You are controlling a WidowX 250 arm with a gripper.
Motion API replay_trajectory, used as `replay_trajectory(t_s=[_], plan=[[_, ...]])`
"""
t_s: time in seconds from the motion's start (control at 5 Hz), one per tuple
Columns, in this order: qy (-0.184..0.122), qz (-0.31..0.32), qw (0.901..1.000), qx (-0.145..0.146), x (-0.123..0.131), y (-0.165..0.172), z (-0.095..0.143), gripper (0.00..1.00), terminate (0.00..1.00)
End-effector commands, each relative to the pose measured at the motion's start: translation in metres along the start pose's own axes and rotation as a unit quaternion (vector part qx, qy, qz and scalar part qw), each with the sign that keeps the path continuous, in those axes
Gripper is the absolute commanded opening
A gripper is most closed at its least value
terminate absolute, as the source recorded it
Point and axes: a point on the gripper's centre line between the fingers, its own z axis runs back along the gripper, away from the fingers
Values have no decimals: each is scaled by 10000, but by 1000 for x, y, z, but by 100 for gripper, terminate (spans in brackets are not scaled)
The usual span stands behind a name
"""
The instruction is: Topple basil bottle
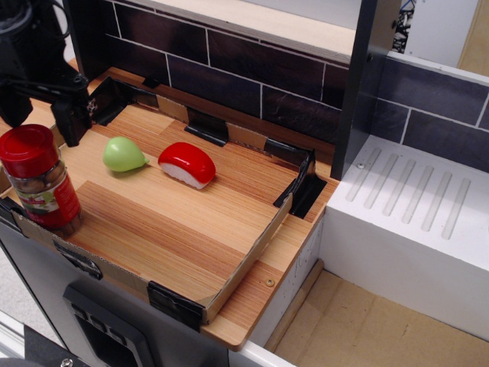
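The basil bottle (40, 180) stands upright at the front left corner of the wooden tray (183, 229). It is a clear jar with a wide red cap, a red-white-green label and brownish contents. My black gripper (42, 115) hangs just behind and above the bottle's cap at the left edge of the view. Its fingers (72, 122) stand apart and hold nothing. The left finger is partly cut off by the frame edge.
A green pear-shaped toy (124, 155) and a red-and-white sushi toy (187, 164) lie in the tray to the right of the bottle. A dark tiled wall (244, 69) runs behind. A white ribbed drainboard (412, 199) sits to the right.
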Motion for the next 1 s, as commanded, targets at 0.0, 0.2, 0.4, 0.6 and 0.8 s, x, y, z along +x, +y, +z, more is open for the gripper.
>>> replay_trajectory(t_s=[0.0, 0.2, 0.4, 0.6, 0.8], plan=[[-25, 167, 9998, 59, -4, 6, 3, 100, 0], [76, 13, 9998, 184, -8, 8, 4, 100, 0], [158, -53, 9994, 301, -10, 9, 2, 100, 0], [149, -119, 9992, 340, -10, 9, -1, 100, 0], [58, -553, 9981, 281, -8, 7, -4, 0, 0]])
